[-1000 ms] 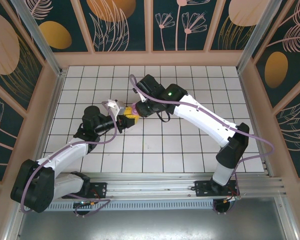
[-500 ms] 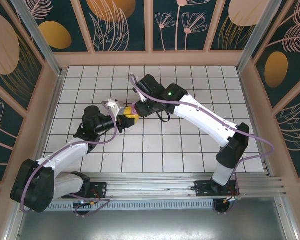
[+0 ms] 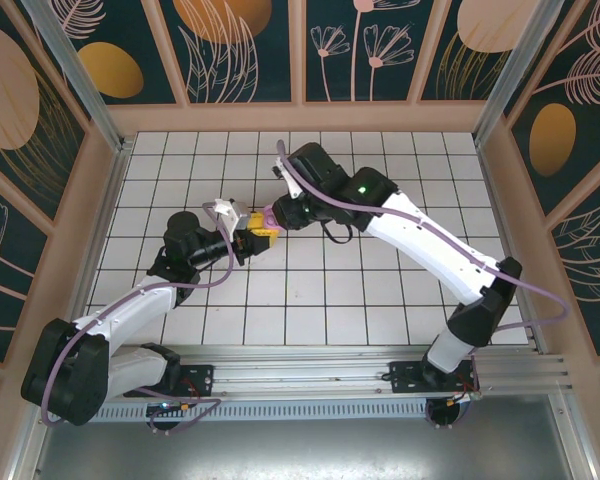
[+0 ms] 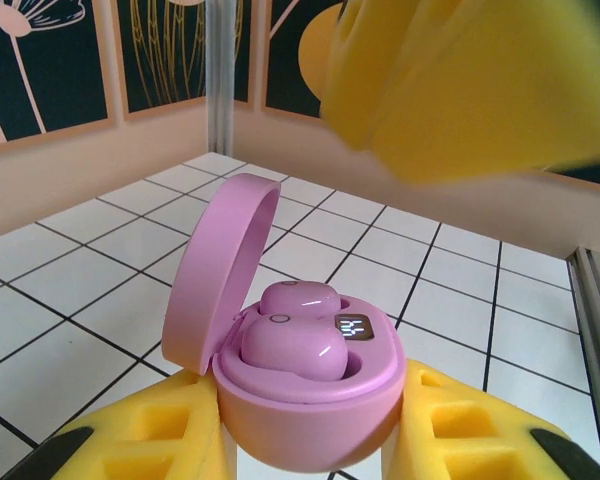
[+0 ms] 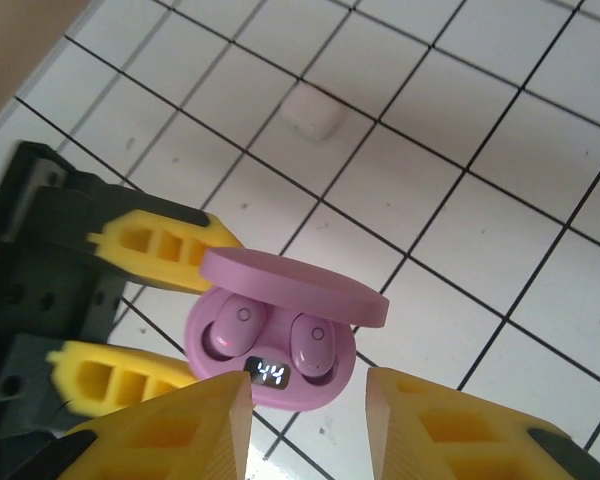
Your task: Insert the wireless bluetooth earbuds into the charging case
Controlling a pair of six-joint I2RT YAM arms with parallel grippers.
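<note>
A lilac charging case [image 4: 310,400] with its lid up is held between the yellow fingers of my left gripper [image 4: 310,445], which is shut on it. Two lilac earbuds [image 5: 230,328] [image 5: 314,345] sit in its two wells, above a lit display reading 44. My right gripper [image 5: 305,400] hovers just above the case, open with nothing between its fingers [image 5: 170,430]. From above, the case [image 3: 267,217] sits where the left gripper [image 3: 252,240] and right gripper [image 3: 280,215] meet.
A small pale rounded patch shows on the tiled floor beyond the case; I cannot tell what it is. A wooden wall [image 3: 300,118] rings the white tiled floor [image 3: 380,290].
The right arm has shifted a little to the right and back, its gripper still over the case. The left arm and the case have stayed put.
</note>
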